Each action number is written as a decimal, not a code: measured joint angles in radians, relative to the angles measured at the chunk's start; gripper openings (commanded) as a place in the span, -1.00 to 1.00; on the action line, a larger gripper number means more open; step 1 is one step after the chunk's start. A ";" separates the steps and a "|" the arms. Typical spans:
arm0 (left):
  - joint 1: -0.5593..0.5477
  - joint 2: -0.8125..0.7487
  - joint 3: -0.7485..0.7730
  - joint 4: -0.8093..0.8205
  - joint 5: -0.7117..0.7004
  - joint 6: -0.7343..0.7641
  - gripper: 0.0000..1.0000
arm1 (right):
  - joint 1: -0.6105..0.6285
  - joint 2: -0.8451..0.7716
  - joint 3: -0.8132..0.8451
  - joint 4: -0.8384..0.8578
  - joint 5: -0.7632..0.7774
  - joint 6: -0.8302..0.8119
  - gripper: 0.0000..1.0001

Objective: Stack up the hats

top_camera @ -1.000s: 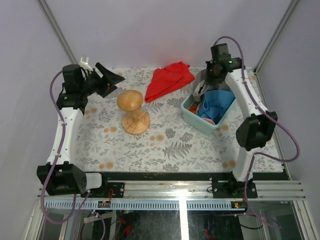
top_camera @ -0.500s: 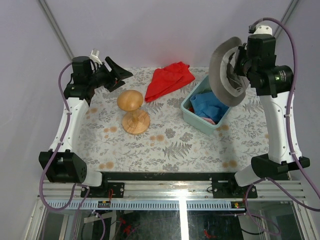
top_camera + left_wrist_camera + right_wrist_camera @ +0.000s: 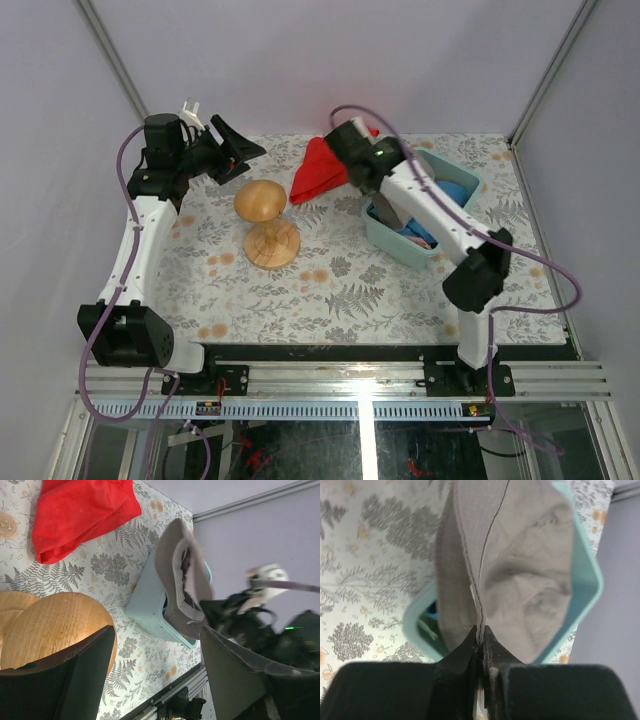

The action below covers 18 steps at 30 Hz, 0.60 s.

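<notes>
Your right gripper (image 3: pixel 481 630) pinches grey hat (image 3: pixel 520 570) by fold of fabric, jaws almost closed. Hat hangs above teal bin (image 3: pixel 587 580), far right on table. Blue hat (image 3: pixel 455 190) lies in bin. Likely target: wooden stand (image 3: pixel 262 200). Carry hat left, high enough to clear bin wall. Centre crown over round top, then lower. Your left gripper (image 3: pixel 232 152) stands wide, holds nothing, just beyond stand; mind it.

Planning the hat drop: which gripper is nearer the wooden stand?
Left. The left gripper hovers open just behind the wooden stand; the right gripper, pinching the grey hat, is farther right by the tub.
</notes>
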 measured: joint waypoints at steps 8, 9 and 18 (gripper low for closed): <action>0.000 -0.026 -0.032 -0.008 0.000 0.008 0.40 | 0.111 0.108 -0.043 -0.001 0.091 -0.051 -0.91; 0.000 -0.027 -0.035 -0.007 0.000 0.008 0.40 | 0.109 0.098 -0.057 0.010 0.101 -0.059 -0.92; 0.000 -0.032 -0.077 -0.007 0.000 0.007 0.40 | 0.082 -0.010 -0.138 0.040 0.189 -0.063 -1.00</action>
